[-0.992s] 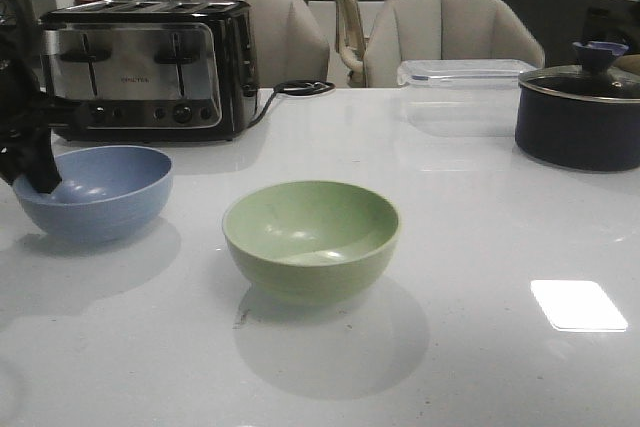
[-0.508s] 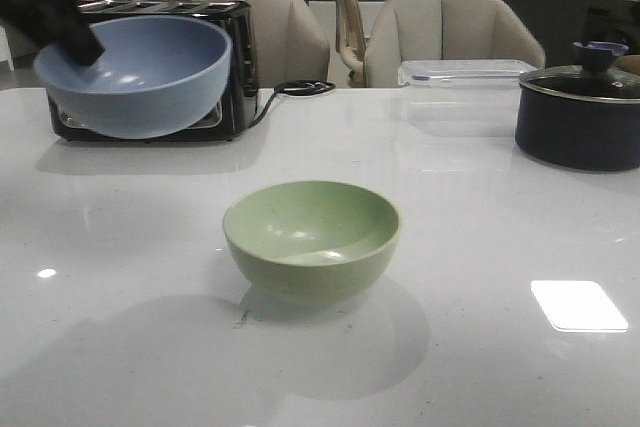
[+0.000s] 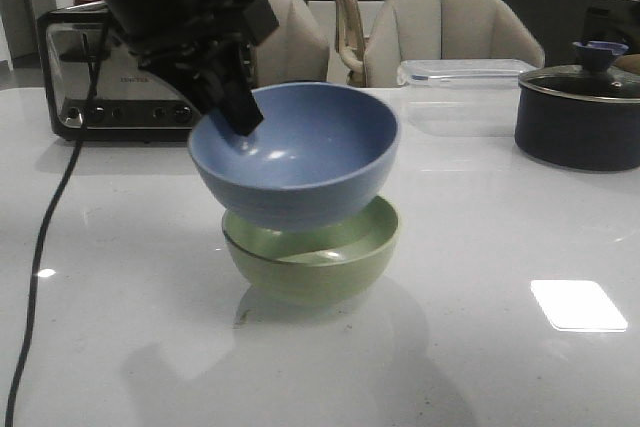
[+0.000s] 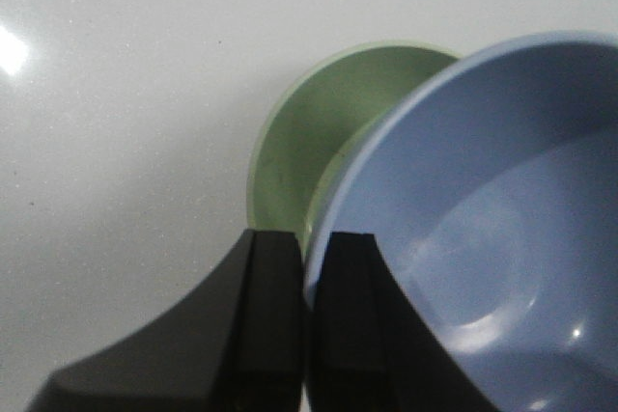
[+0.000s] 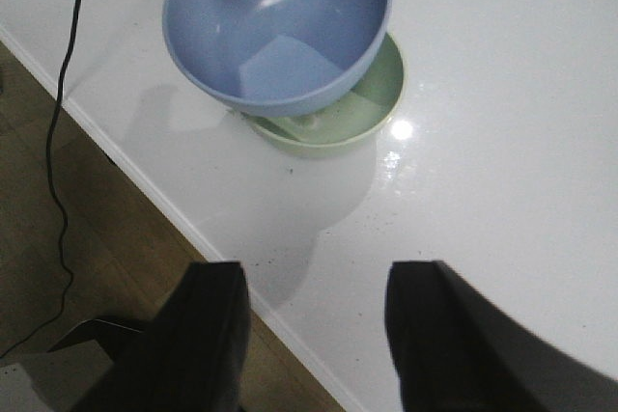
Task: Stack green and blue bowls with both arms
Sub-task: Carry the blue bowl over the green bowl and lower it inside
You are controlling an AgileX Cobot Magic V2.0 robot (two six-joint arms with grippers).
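Observation:
My left gripper (image 3: 232,112) is shut on the rim of the dusty blue bowl (image 3: 300,157) and holds it tilted just above the pale green bowl (image 3: 330,257), which sits on the white table. In the left wrist view the fingers (image 4: 275,277) pinch the blue bowl's rim (image 4: 406,132) over the green bowl (image 4: 299,151). My right gripper (image 5: 314,282) is open and empty above the table's near edge; its view shows the blue bowl (image 5: 280,36) over the green bowl (image 5: 362,103). The right arm is out of the front view.
A toaster (image 3: 110,87) stands at the back left, its cable (image 3: 45,237) trailing over the table. A dark lidded pot (image 3: 580,112) and a clear plastic container (image 3: 465,82) are at the back right. Chairs stand behind the table.
My left gripper has carried the blue bowl from the left side, up past the toaster, then right and down to just above the green bowl. The green bowl has not moved.

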